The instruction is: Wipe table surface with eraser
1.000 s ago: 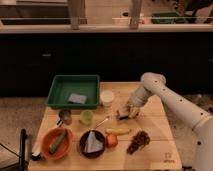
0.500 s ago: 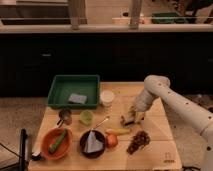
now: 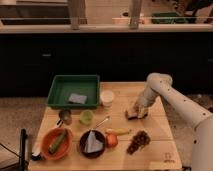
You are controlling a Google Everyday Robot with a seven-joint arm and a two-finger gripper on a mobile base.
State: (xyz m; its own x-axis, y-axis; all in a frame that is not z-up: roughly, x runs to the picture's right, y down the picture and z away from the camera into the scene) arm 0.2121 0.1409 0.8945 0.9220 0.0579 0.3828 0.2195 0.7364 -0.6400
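Gripper (image 3: 136, 109) low over small dark rectangular eraser (image 3: 133, 115) on tan wooden table surface (image 3: 156, 131). Grasp impossible to tell; eraser partly hidden.

My gripper (image 3: 136, 111) low, arm (image 3: 175, 102) bent.
I see the arm run from lower right up to a high elbow (image 3: 157, 81), wrist angled down-left, gripper right of centre.

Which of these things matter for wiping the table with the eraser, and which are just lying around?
For the job: eraser, table, gripper down at the eraser, on the right half.
Lying about: green tray, pad, white cup, green cup, spoon, banana, grapes, red bowl, dark bowl.
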